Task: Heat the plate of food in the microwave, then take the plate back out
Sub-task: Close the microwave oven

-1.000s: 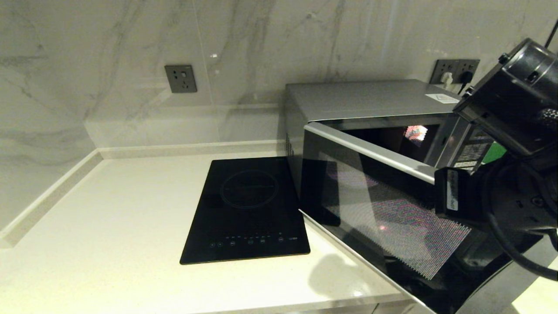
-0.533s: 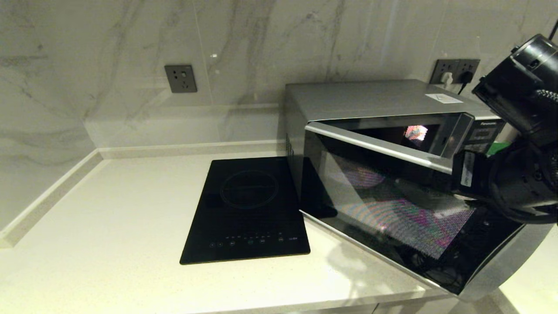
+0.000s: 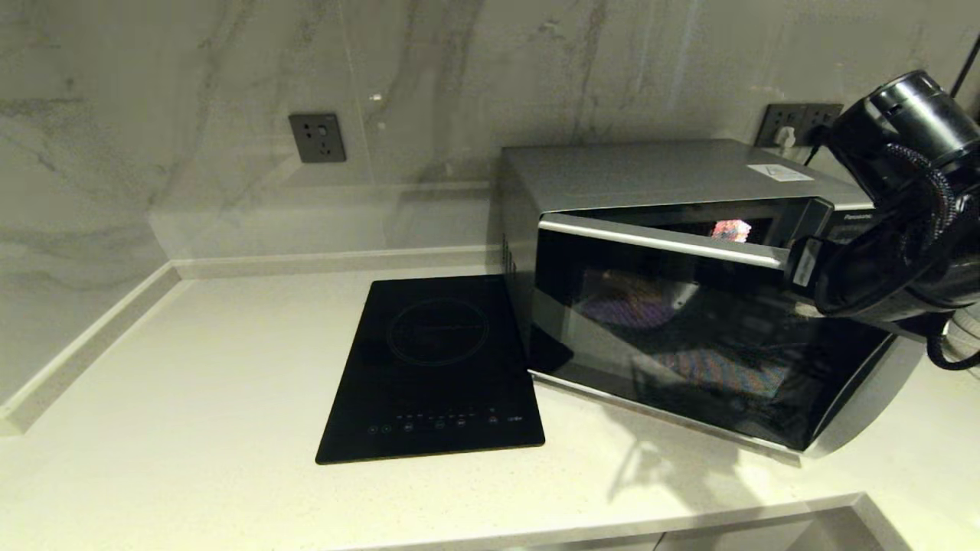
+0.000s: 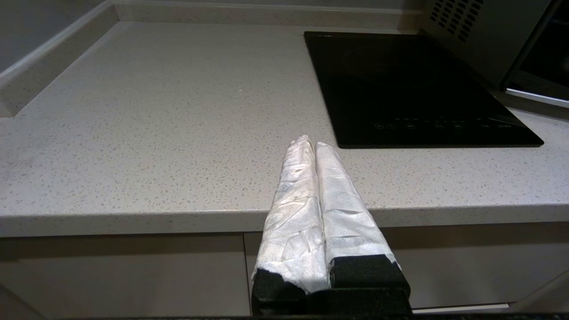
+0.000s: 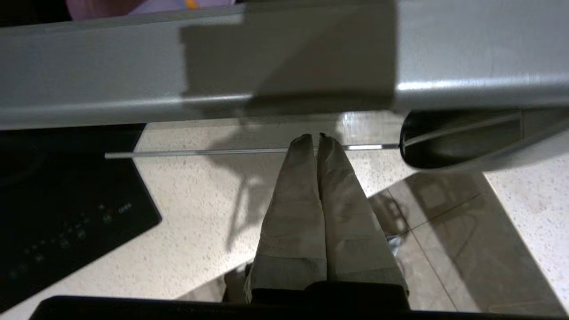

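A marble-look wall [image 3: 191, 92] backs the pale speckled bench [image 3: 191, 398]. At three o'clock the microwave [image 3: 689, 252] has its door ajar, nearly shut, and the plate of food [image 5: 146, 5] shows just inside; heating and retrieval seemingly remain. The right gripper [image 5: 318, 141], pinched empty, presses near the door edge. At center lies the induction hob [image 3: 436, 367]. The left gripper [image 4: 313, 146], also pinched empty, is parked by the bench's front edge.
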Tool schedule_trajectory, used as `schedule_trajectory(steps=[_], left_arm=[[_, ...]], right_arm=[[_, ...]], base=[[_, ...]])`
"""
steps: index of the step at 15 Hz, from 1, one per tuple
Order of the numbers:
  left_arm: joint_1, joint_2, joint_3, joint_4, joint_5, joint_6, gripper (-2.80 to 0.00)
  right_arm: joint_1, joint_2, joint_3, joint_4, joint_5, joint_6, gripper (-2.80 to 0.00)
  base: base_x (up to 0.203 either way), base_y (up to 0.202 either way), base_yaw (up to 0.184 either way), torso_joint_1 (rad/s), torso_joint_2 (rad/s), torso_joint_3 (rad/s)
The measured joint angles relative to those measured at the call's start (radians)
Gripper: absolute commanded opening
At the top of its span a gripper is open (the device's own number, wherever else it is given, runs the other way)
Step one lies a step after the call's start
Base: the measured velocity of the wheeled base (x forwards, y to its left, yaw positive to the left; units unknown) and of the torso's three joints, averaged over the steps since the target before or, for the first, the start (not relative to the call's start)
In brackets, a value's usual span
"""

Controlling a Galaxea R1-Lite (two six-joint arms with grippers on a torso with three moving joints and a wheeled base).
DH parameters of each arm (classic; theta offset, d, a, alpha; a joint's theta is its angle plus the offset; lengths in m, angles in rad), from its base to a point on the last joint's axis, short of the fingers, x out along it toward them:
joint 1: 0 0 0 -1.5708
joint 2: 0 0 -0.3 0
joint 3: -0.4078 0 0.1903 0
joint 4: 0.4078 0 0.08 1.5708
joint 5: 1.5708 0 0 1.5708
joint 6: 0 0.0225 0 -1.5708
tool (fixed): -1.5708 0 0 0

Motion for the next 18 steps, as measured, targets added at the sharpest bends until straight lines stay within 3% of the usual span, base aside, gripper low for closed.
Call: schedule_trajectory(steps=[4,9,18], left_arm=[[0.000,0.000,0.000,0.000,0.000,0.000,-2.80],[0.000,0.000,0.000,0.000,0.000,0.000,-2.80],[0.000,0.000,0.000,0.000,-0.001,0.000,-2.80]], right_arm=[[-0.090,0.044,-0.003,-0.132,0.047,-0.062,-2.80],[-0.165,0.110,-0.006,-0.286,0.096,-0.076,-2.80],[-0.221,0.209,-0.060,-0.466,0.167,-0.074,-2.80]], base=[[0.000,0.000,0.000,0.000,0.00,0.000],[0.000,0.000,0.000,0.000,0.00,0.000],[0.000,0.000,0.000,0.000,0.00,0.000]])
